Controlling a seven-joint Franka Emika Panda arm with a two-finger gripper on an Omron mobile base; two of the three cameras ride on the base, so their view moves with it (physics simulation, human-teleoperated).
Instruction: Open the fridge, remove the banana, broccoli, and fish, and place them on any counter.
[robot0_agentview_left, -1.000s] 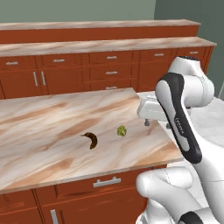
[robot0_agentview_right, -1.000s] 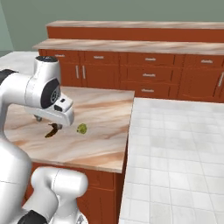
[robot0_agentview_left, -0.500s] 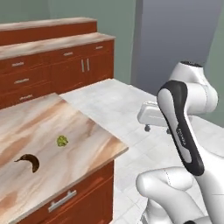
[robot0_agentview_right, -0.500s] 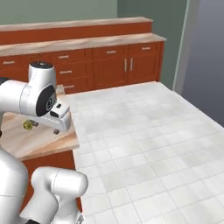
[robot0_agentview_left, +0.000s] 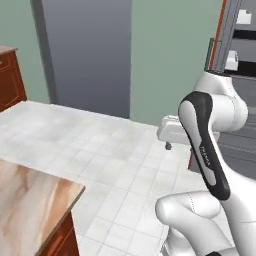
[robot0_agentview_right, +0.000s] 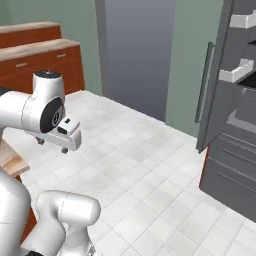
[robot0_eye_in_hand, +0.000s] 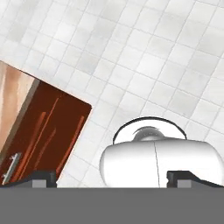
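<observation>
Gripper: the gripper (robot0_eye_in_hand: 112, 177) hangs over bare floor tiles, jaws spread wide and empty; its two dark tips stand far apart at the bottom of the hand view.
Fridge: the fridge (robot0_agentview_right: 235, 125) stands at the right of the room, one door swung out, its long thin handle (robot0_agentview_right: 202, 83) facing the room; pale door bins and dark shelves show inside.
Counter: a corner of the counter (robot0_agentview_left: 35, 200) juts in at the lower left of the left base view, well apart from the fridge.
Banana, broccoli, fish: not to be made out here; I cannot tell whether any lie on the shelves.
Step in hand: judged a transit toward the open fridge for another item.
Doing it well: square the base to the opening, keep clear of the swung door, keep the jaws wide until they straddle the small item.
Materials: matte grey fridge panels; veined tan-pink marble top with a squared edge; red-brown wood cabinets; glossy pale tiles.
</observation>
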